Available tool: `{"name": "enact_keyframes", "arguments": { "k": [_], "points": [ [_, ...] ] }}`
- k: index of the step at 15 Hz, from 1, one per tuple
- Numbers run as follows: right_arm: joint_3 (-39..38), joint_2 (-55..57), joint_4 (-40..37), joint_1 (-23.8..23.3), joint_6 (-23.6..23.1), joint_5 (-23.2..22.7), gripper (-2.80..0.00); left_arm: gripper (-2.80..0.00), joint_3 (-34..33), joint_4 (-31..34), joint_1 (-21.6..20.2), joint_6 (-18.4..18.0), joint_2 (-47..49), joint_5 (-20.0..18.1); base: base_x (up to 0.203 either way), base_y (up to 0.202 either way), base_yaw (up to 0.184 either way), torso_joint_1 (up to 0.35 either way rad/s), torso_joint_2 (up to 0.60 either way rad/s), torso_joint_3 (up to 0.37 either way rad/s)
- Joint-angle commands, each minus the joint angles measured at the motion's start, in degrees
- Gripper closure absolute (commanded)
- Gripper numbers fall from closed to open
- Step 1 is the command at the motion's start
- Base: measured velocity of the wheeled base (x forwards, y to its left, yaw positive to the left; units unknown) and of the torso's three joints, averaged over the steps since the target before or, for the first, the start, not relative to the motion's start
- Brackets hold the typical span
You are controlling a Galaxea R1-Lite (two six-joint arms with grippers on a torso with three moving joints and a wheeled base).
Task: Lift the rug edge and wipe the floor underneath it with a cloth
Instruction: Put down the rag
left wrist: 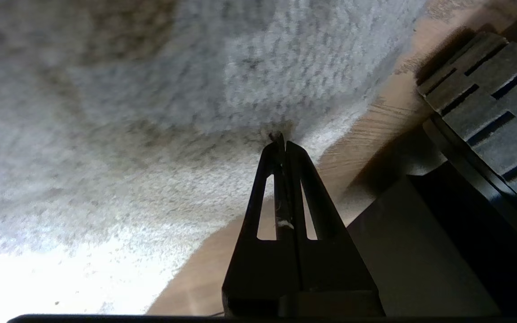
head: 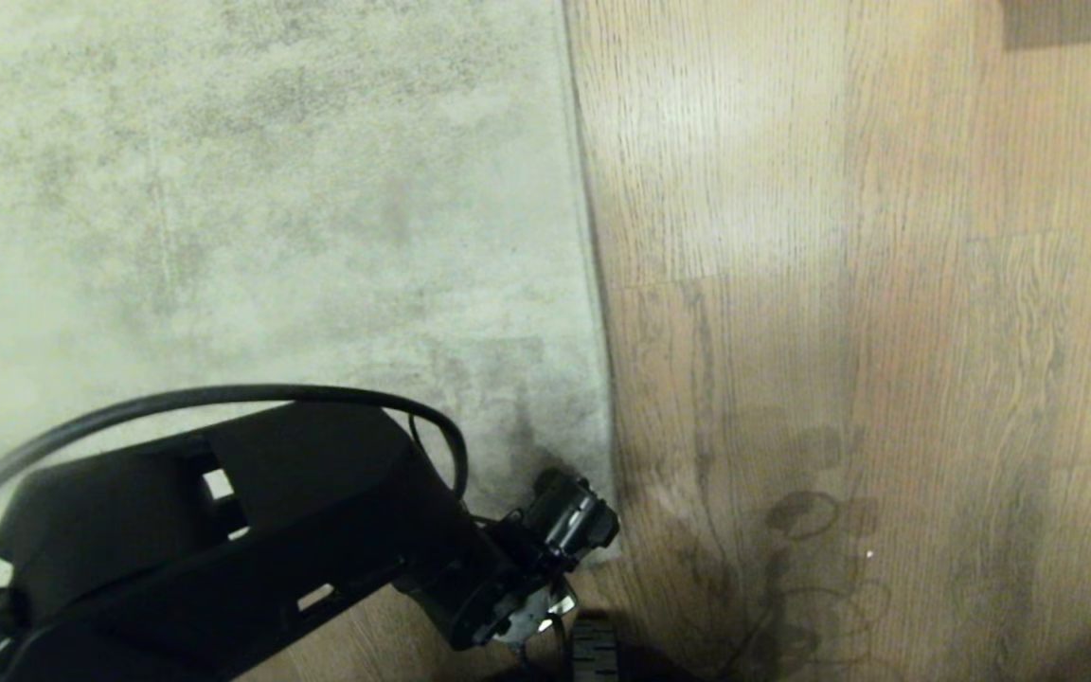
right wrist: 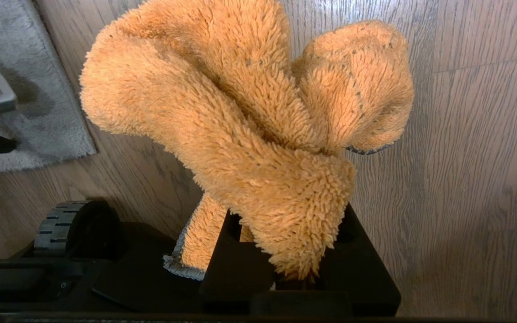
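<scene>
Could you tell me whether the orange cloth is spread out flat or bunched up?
Bunched up. In the right wrist view the cloth bulges in thick folds out of the right gripper, which is shut on it above the floor.

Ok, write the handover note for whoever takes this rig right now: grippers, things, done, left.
Left gripper: shut, tip at the rug edge near the rug's near corner; whether it has pinched the pile is unclear.
Right gripper: shut on the cloth, held above the bare floor, away from the rug.
Done: cloth picked up, left arm brought to the corner.
Left: rug lies flat in the head view, so lift the edge, wipe the floor beneath, lower the rug.
</scene>
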State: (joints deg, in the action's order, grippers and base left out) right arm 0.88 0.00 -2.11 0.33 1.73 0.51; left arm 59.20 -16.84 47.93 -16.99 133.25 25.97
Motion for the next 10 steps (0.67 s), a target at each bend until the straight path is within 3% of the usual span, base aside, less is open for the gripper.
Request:
{"name": "enact_keyframes", "arguments": {
  "k": [1,10],
  "points": [
    [0.0,0.1,0.0,0.0,0.0,0.0,0.0,0.0,0.4,-1.2,-0.1,-0.2,1.5,0.1,0.0,0.0,0.0,0.0,0.0,0.0],
    [-0.1,0.1,0.0,0.0,-0.1,0.0,0.0,0.0,0.4,-7.1,0.0,-0.5,3.8,0.0,0.0,0.0,0.0,0.0,0.0,0.0]
  ]
}}
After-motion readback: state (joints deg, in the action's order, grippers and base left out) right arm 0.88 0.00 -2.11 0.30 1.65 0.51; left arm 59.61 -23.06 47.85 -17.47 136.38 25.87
